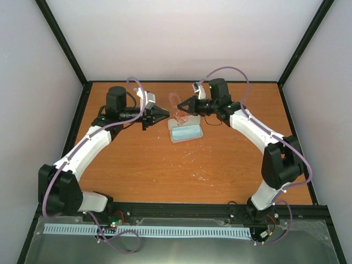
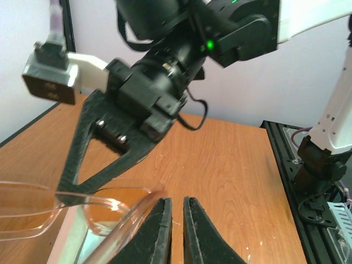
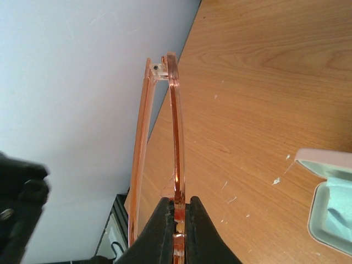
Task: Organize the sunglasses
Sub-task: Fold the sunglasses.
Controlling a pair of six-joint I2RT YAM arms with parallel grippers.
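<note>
The sunglasses point(image 1: 176, 104), a thin amber translucent pair, hang in the air above the far edge of the open pale pink case point(image 1: 171, 132). My right gripper point(image 1: 185, 108) is shut on their frame; in the right wrist view the frame point(image 3: 177, 137) runs up from between the closed fingers point(image 3: 177, 201). My left gripper point(image 1: 166, 114) is just left of the glasses, its fingers nearly together with nothing between them point(image 2: 176, 201). In the left wrist view one temple point(image 2: 126, 225) lies against the outside of the left finger, and the right gripper point(image 2: 61, 192) holds the frame.
A light blue cloth point(image 1: 187, 133) lies inside the case, also visible in the right wrist view point(image 3: 335, 209). The case rim point(image 2: 70, 234) sits below the glasses. The black frame rail point(image 1: 220, 209) runs along the near edge.
</note>
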